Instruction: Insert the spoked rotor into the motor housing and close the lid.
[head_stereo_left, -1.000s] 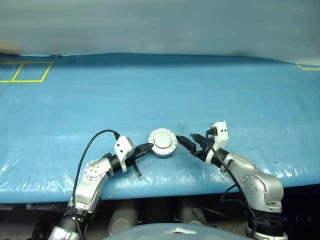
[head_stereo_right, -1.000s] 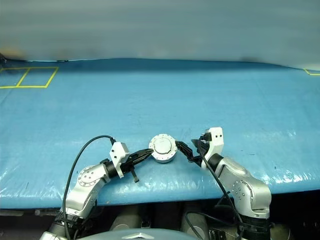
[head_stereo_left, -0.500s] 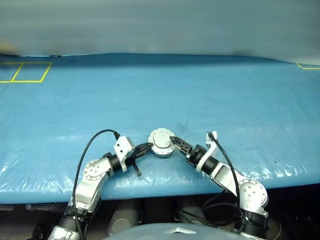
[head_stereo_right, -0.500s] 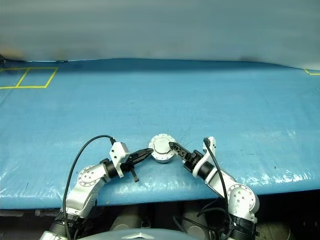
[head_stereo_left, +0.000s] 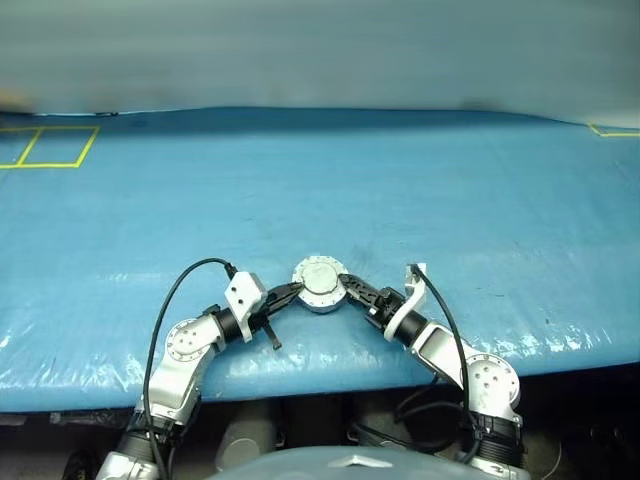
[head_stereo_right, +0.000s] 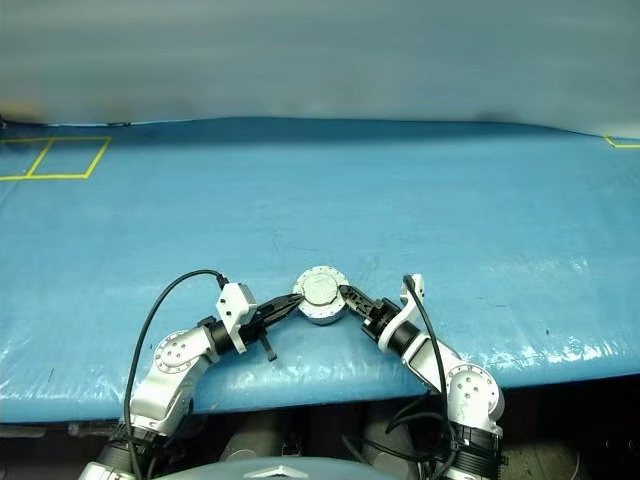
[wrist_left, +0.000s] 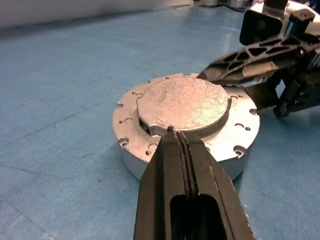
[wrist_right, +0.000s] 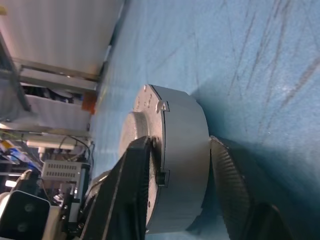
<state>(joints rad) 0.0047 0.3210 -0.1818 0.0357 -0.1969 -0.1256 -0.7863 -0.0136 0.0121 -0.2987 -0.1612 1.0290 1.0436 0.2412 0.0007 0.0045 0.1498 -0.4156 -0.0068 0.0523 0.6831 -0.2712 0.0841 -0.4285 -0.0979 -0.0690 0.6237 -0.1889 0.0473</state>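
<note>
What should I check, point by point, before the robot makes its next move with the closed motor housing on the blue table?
1. Lid sits on the motor housing: ok, its plain grey face is up.
2. Lid fully flush all round: cannot tell; a dark gap shows at one edge in the left wrist view.
3. Left gripper shut, tip at the lid's edge: ok.
4. Right gripper fingers straddle the housing, one over the top, one low at its side: ok, though a firm grip cannot be told.
5. Spoked rotor inside: cannot tell, the lid hides it.
6. Housing rests on the table: ok.
</note>
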